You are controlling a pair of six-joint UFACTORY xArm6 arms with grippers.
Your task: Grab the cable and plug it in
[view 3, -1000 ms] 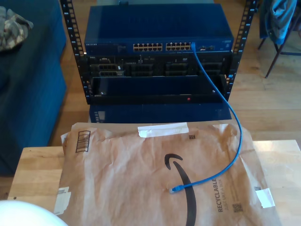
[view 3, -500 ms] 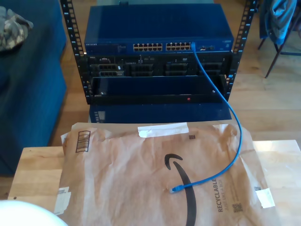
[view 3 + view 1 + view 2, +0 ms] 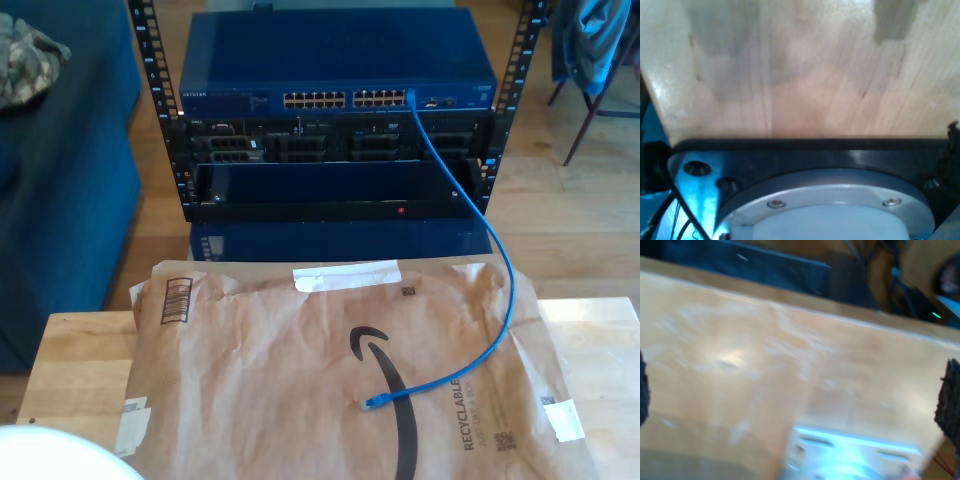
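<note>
In the exterior view you see the cable (image 3: 497, 262), thin and bright blue, with one end plugged into the last port at the right of the port row on the blue network switch (image 3: 338, 62) at the top of the frame. That switch sits in a black rack (image 3: 335, 165) with darker units under it. From the port the cable drops down the rack face, bows toward the exterior view's right, then curves back in over a brown paper mailer (image 3: 300, 380). Its free plug (image 3: 371, 403) lies flat on the mailer in the lower middle of the frame, just left of the printed black arrow logo's stem. The mailer covers most of a light wooden table (image 3: 70, 370). A white rounded shape (image 3: 55, 458) shows at the lower left corner, a dark blue sofa (image 3: 60, 200) fills the left side, and chair legs (image 3: 590, 110) stand at the upper right.

In the first wrist view you look along pale wood (image 3: 805, 70), with a black plate and a round grey metal flange (image 3: 825, 205) in the lower part. You cannot tell how the jaws of my first gripper stand.

In the second wrist view, blurred, you see wood (image 3: 790, 375) again, with a dark padded fingertip (image 3: 949, 400) at the right edge and another at the left edge. The fingers of my second gripper stand wide apart, with nothing between them.
</note>
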